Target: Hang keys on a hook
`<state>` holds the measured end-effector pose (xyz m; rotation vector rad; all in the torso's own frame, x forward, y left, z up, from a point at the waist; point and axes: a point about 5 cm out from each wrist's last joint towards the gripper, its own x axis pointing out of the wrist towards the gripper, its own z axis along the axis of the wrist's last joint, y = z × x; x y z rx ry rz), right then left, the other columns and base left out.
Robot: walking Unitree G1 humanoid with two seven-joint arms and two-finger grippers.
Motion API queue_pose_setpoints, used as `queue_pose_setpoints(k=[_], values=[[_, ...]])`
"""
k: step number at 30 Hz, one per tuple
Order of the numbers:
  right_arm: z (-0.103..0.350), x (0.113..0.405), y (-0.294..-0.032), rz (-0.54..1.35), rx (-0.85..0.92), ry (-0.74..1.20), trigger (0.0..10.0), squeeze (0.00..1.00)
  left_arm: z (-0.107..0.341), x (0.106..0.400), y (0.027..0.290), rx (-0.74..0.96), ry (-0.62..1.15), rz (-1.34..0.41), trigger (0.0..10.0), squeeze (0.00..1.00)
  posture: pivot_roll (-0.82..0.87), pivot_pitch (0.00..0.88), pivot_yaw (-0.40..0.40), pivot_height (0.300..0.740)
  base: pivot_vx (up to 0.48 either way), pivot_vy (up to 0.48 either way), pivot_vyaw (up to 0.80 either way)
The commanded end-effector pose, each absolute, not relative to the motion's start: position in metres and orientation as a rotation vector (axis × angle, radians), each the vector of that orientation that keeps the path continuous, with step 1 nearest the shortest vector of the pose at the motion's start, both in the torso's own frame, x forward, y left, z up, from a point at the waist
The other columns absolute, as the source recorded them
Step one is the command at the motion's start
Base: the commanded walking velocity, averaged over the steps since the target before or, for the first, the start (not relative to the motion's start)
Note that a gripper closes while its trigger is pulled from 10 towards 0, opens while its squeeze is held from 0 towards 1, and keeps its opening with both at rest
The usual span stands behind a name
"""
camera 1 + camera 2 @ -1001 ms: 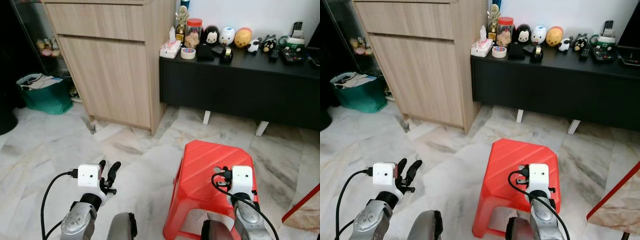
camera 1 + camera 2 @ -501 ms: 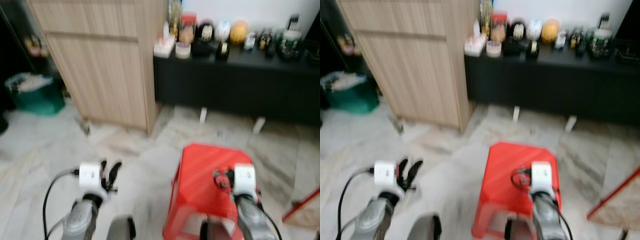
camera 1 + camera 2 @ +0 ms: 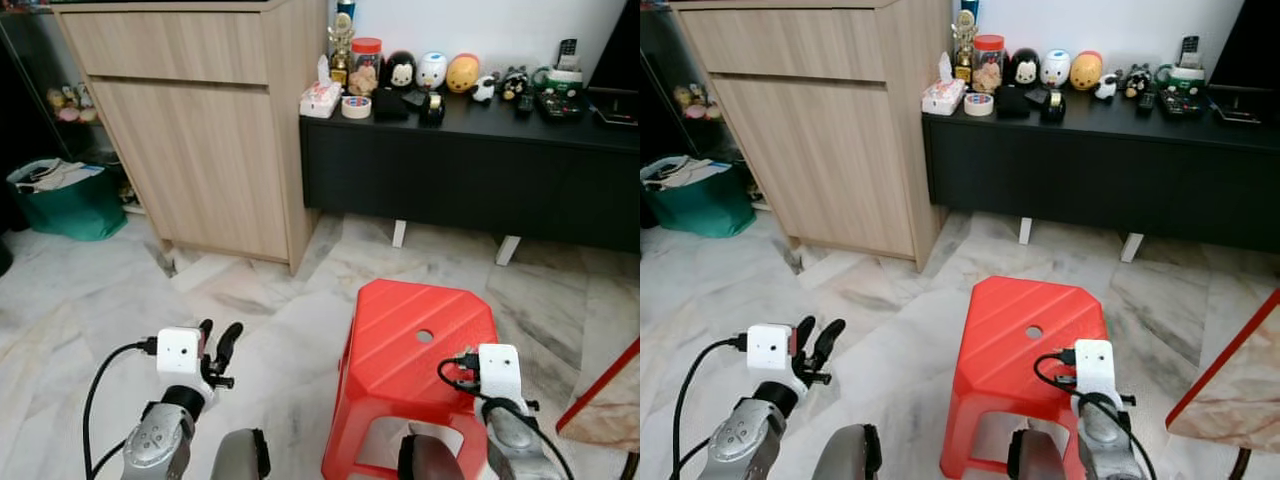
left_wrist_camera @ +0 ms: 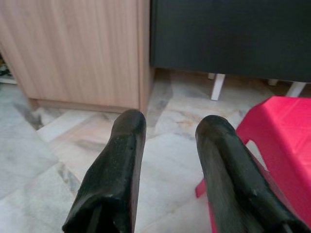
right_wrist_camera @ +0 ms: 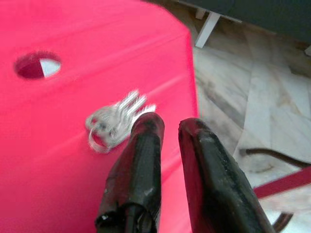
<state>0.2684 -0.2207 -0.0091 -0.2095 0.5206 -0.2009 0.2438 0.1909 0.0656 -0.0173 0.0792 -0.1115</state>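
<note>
The left gripper (image 3: 222, 352) hangs over the marble floor (image 3: 90, 290), fingers parted and empty; the red stool (image 3: 400, 335) stands right of it; the keys (image 5: 116, 121) lie on its seat, near its right edge; the right gripper (image 5: 165, 127), fingers slightly apart, hovers just beside them.

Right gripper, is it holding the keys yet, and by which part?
No. The right gripper holds nothing; the keys lie on the red stool beside its fingertips.
</note>
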Motion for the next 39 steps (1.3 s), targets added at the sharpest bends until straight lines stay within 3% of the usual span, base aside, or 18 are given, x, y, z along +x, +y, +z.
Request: queue_pose_setpoints(k=[1, 2, 9, 19, 20, 21, 39], values=[[-0.004, 0.276, -0.218, -0.167, -0.204, 0.508, 10.0, 0.00, 0.066, 0.244, 0.192, -0.022, 0.086, -0.115, 10.0, 0.00, 0.02, 0.007, 0.011, 0.577, 0.000, 0.000, 0.00], [-0.001, 0.280, -0.218, -0.155, -0.197, 0.502, 10.0, 1.00, 0.066, 0.245, 0.192, -0.022, 0.085, -0.116, 10.0, 0.00, 0.02, 0.008, 0.013, 0.577, 0.000, 0.000, 0.00], [0.008, 0.295, -0.213, -0.091, -0.196, 0.490, 10.0, 1.00, 0.067, 0.244, 0.192, -0.019, 0.086, -0.118, 10.0, 0.00, 0.02, 0.015, 0.019, 0.577, 0.000, 0.000, 0.00], [-0.001, 0.295, -0.201, 0.008, -0.230, 0.590, 10.0, 0.98, 0.067, 0.243, 0.194, -0.012, 0.093, -0.121, 10.0, 0.00, 0.03, 0.035, 0.029, 0.577, 0.000, 0.000, 0.00], [0.000, 0.295, -0.201, 0.001, -0.231, 0.591, 10.0, 0.22, 0.067, 0.243, 0.195, -0.011, 0.094, -0.120, 10.0, 0.00, 0.03, 0.036, 0.030, 0.577, 0.000, 0.000, 0.00], [0.000, 0.296, -0.201, -0.005, -0.231, 0.594, 10.0, 0.00, 0.067, 0.243, 0.195, -0.010, 0.095, -0.120, 10.0, 0.00, 0.03, 0.036, 0.031, 0.577, 0.000, 0.000, 0.00], [-0.005, 0.291, -0.210, -0.044, -0.243, 0.638, 10.0, 0.00, 0.065, 0.243, 0.197, -0.005, 0.108, -0.123, 10.0, 0.00, 0.03, 0.039, 0.036, 0.577, 0.000, 0.000, 0.00]])
